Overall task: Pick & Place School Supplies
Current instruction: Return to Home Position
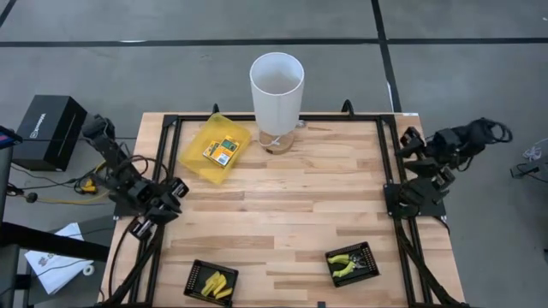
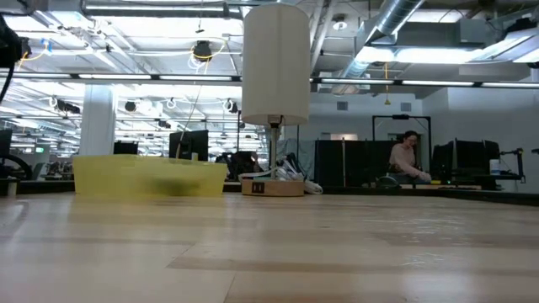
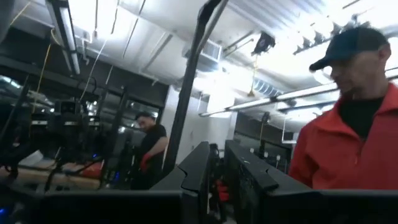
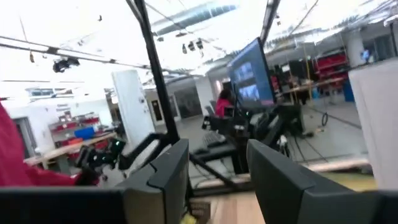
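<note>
The left gripper point(image 1: 171, 192) hangs over the left edge of the tabletop point(image 1: 300, 201). Its fingers point(image 3: 189, 180) are empty and only a narrow slit apart, pointing out into the room at a person in a red jacket point(image 3: 339, 155). The right gripper point(image 1: 408, 142) sits folded over the right edge. Its fingers point(image 4: 158, 180) are empty too, with a moderate gap between them, and they face across the wood towards the left side.

Neither gripper is near any of the supplies. Yellow erasers point(image 1: 216, 283) lie heaped in the black tray point(image 1: 192, 275) at the near left corner. The green-and-yellow pliers point(image 1: 346, 263) lie in a second tray point(image 1: 370, 251) at the near right, well apart from the first. At the far left, an orange packet point(image 1: 223, 151) with a green label lies inside the yellow bin point(image 1: 199, 162). Just beside the bin, a lamp with a tall white shade point(image 1: 276, 90) stands upright at the far edge, open at the top. In the low view the bin and the lamp stand side by side, and a person point(image 2: 408, 160) shows far off in the room.
</note>
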Controlling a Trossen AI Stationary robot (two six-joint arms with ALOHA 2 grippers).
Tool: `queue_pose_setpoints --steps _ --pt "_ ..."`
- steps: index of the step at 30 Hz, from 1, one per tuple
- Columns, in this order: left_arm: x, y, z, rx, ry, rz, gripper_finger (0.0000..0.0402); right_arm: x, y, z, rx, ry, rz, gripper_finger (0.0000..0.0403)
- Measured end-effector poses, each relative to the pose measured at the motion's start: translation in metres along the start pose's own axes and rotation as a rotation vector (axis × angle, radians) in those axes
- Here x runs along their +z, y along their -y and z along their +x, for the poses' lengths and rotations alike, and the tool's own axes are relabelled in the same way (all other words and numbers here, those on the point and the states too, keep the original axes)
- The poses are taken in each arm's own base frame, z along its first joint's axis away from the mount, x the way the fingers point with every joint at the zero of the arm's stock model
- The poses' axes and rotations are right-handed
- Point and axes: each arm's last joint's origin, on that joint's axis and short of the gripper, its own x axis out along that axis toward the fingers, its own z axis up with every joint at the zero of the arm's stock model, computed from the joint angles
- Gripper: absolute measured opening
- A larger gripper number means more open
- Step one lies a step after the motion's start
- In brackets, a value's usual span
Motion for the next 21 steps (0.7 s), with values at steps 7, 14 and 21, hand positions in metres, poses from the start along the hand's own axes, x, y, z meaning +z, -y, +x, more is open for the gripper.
queue_pose_setpoints --steps 7,14,21 --pt "-0.016 -0.014 -0.028 0.026 0.028 0.011 0.0044 -0.017 0.009 -0.011 -0.079 -0.131 0.049 0.0154" --pt "-0.017 -0.015 -0.027 -0.025 0.033 0.077 0.0044 -0.015 0.008 -0.012 -0.096 -0.106 0.049 0.0154" --pt "-0.02 -0.031 -0.019 -0.074 0.055 0.112 0.0044 -0.04 0.003 0.003 -0.131 -0.085 -0.093 0.0154"
